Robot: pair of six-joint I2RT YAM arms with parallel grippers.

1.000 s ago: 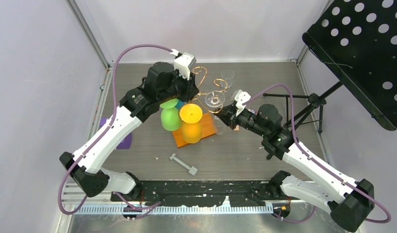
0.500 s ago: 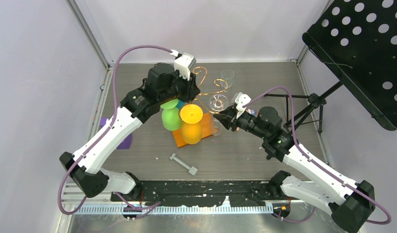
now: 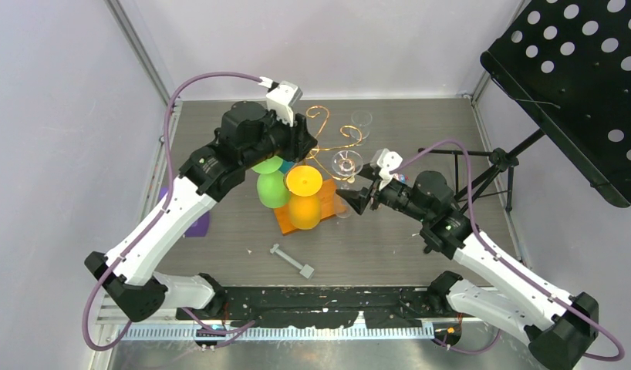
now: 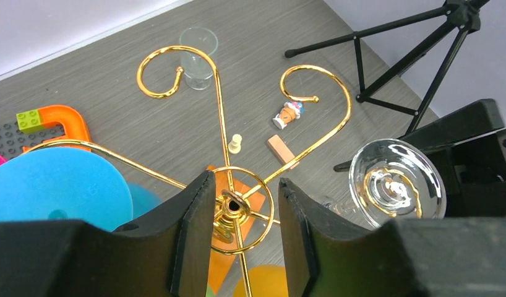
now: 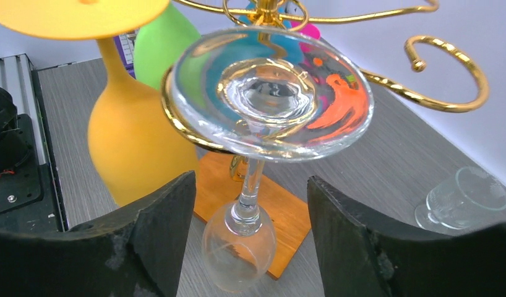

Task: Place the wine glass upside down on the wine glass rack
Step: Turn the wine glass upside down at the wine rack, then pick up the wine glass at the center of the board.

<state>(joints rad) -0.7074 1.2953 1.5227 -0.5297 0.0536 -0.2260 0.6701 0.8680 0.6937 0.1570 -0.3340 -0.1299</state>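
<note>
Hanging looks done: glass (image 5: 269, 102) upside down, foot caught in rack (image 4: 219, 86) arm at 4 o'clock. My right gripper (image 5: 244, 204) wide open, empty; left gripper (image 4: 241, 198) part-open astride rack stem, gripping nothing. Remaining: back away.

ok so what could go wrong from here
1. The clear wine glass hangs by its foot alone in a hook of the wine glass rack; the open right jaws flank its stem, so a sideways retreat could knock it off.
2. The left jaws straddle the rack's stem top; a crooked lift might jolt the rack and swing the yellow glass and green glass together.
</note>
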